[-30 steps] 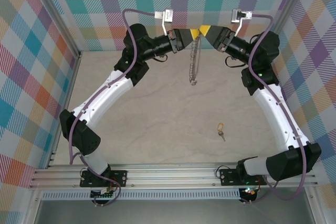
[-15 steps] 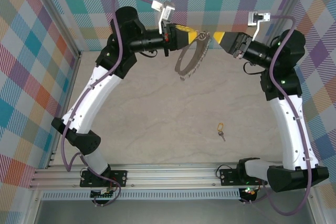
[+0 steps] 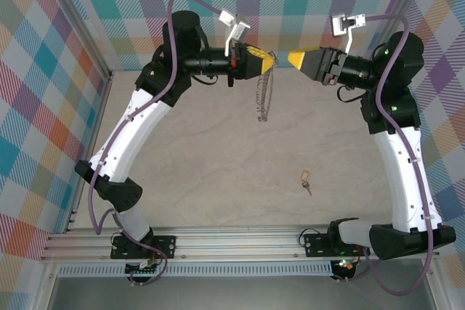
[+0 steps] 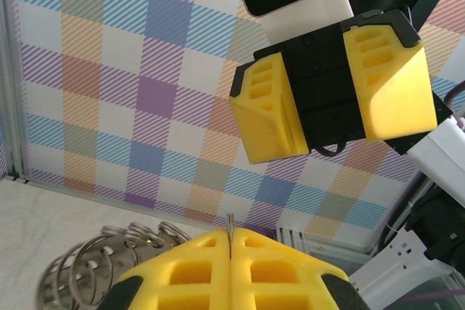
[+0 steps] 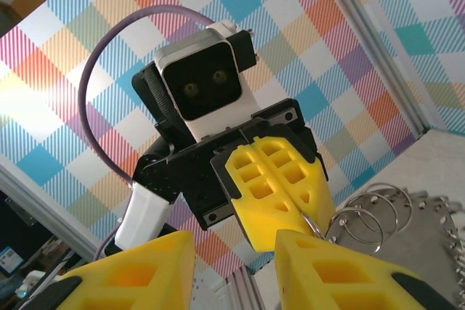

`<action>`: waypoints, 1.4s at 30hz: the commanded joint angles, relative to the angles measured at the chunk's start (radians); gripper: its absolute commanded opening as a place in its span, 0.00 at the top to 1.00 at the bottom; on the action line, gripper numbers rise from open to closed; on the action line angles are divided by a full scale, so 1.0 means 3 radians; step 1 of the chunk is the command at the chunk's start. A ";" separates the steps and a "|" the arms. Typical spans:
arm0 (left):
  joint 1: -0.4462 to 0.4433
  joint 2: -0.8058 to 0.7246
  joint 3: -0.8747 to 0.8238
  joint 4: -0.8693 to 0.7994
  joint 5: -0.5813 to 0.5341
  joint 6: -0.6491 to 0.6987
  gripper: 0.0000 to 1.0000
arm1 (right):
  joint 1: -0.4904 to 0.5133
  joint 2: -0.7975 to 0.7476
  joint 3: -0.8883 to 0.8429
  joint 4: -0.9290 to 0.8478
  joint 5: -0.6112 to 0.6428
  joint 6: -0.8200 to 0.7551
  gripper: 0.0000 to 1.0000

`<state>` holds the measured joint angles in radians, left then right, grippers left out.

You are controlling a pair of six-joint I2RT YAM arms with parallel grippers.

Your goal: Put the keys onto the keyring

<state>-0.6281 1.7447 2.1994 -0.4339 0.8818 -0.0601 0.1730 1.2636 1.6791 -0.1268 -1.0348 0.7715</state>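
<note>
**Key on the counter, keyring in the air: the right arm is the nearer to the key.**
The keyring [image 3: 264, 96] is clamped at its top by the left fingers [image 3: 260, 62] and hangs edge-on above the counter [image 3: 218, 157]. The right fingers [image 3: 298, 58] are held apart, empty, just beside it. The key [image 3: 306, 180] lies well apart toward the near edge, its long axis diagonal, gold head farther away.

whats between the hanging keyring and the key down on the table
Nothing. In the top external view, the stretch of table between the lower end of the keyring and the key is bare.
</note>
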 commanded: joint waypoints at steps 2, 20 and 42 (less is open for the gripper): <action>-0.0033 -0.0005 0.0149 0.0008 0.0154 0.0100 1.00 | 0.0051 0.0068 0.0099 -0.0029 -0.0091 -0.0090 0.65; -0.0033 0.0061 0.0231 -0.0003 0.0218 0.0063 1.00 | 0.0195 0.0216 0.0069 0.0009 -0.0136 -0.0133 0.74; -0.0032 0.0223 0.0482 -0.0062 0.0224 -0.0050 1.00 | 0.0226 0.0178 -0.0137 0.0213 -0.0142 -0.0156 1.00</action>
<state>-0.6266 1.7958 2.2982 -0.4812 0.9409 -0.0628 0.2256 1.3270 1.6623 -0.0940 -1.0561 0.7311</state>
